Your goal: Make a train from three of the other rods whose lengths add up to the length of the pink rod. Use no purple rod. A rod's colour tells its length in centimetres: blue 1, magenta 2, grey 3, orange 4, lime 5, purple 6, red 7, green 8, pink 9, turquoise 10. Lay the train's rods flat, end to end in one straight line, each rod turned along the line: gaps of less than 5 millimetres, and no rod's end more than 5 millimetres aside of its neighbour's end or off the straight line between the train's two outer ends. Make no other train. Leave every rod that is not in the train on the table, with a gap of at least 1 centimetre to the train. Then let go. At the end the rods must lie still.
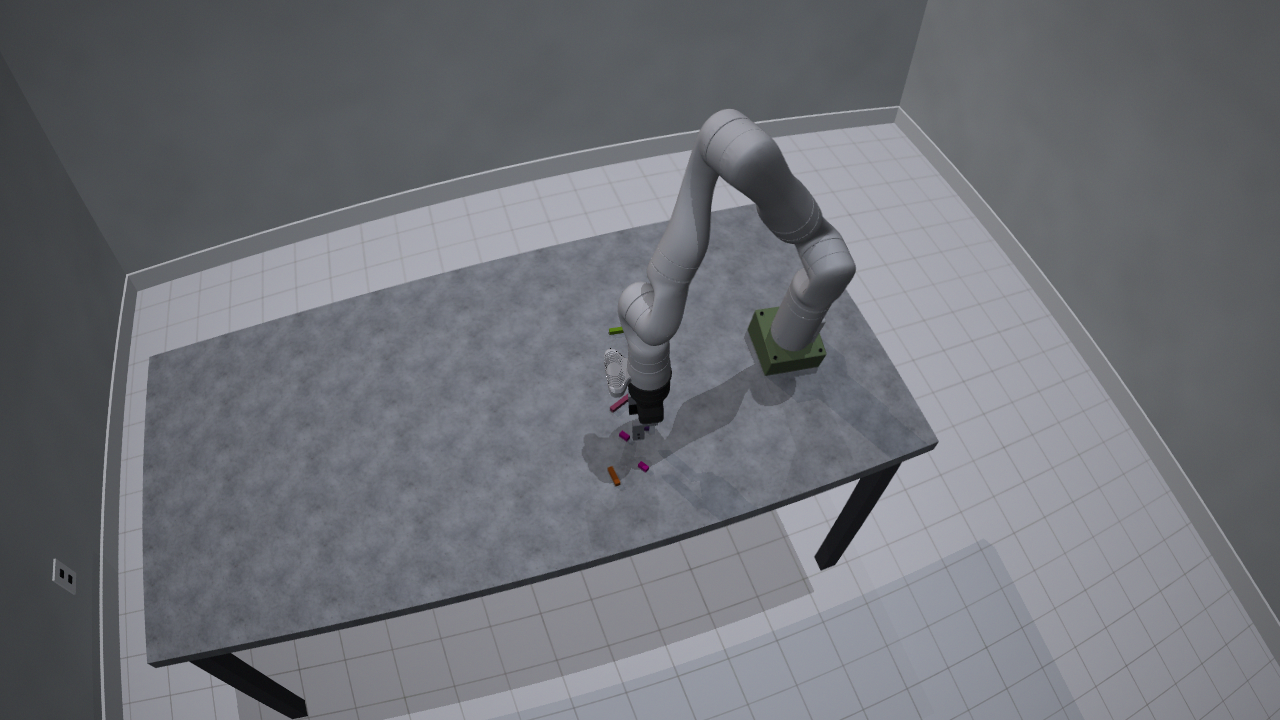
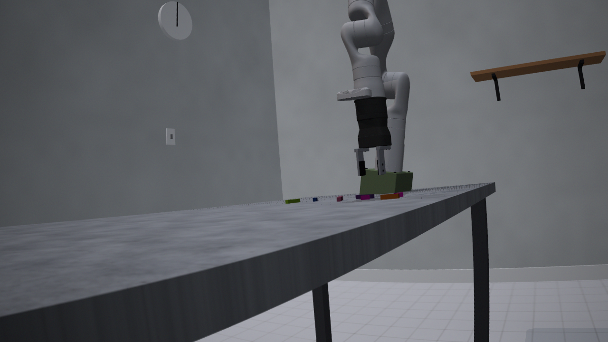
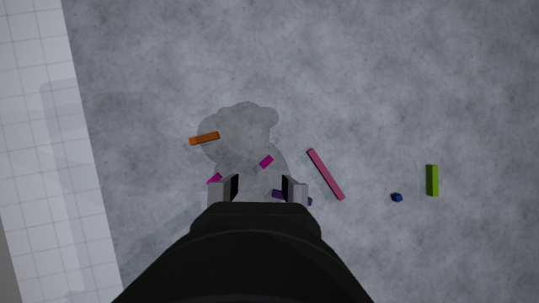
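Working across the wrist view from the left. The orange rod lies flat, well out ahead of my gripper, apart from everything else. Next, one magenta rod sits just beside the left finger, partly hidden behind it; the second magenta rod lies ahead of the open gap, a little right of centre.

The claw hangs above the table with its fingers spread as wide as they go, and nothing sits between them. I judge it is held wide and high because I have not committed to a rod: it straddles nothing and touches nothing.

The purple rod lies under the right finger, mostly hidden. It is the forbidden one, so I want to stay off it.

Further right, the pink rod lies on a diagonal, near the right finger but apart from it. It is only the length reference and can stay where it is. Then the tiny blue rod, and just beside it the lime rod, both well apart from the cluster.

No two rods touch end to end, so no train is begun. My reckoning: lime plus the two magentas makes nine. The magentas are short, so I expect they will twist easily in a grasp.
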You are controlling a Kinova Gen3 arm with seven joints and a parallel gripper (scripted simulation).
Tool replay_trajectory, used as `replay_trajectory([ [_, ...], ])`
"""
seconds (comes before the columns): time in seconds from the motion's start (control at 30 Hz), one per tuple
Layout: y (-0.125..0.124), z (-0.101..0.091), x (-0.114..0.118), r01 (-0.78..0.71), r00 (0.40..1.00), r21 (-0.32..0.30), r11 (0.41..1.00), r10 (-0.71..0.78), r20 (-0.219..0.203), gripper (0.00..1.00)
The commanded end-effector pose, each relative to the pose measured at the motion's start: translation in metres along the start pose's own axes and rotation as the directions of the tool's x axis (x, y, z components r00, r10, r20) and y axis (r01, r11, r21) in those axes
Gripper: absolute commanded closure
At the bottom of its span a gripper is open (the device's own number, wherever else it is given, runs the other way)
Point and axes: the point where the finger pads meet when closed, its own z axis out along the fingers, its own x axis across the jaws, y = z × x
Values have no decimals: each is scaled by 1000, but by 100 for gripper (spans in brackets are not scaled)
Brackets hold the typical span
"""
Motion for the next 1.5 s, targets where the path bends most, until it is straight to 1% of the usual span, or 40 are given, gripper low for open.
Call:
replay_trajectory([
  [0.0,2,-4,-15,-111,994,11,994,111,-10,0],
  [0.17,3,-7,-26,-291,957,20,956,291,4,0],
  [0.23,3,-7,-26,-291,957,20,956,291,4,0],
  [0.47,4,-11,-40,-489,872,23,872,488,28,0],
  [0.7,6,-15,-52,-620,784,20,785,618,49,0],
  [0.73,7,-15,-53,-633,773,19,774,632,52,0],
  [0.8,7,-15,-53,-633,773,19,774,632,52,0],
  [0.97,8,-17,-59,-685,727,14,728,684,61,0],
  [1.13,9,-18,-62,-715,698,11,699,713,66,0],
  [1.47,10,-18,-63,-719,694,10,695,717,67,0],
])
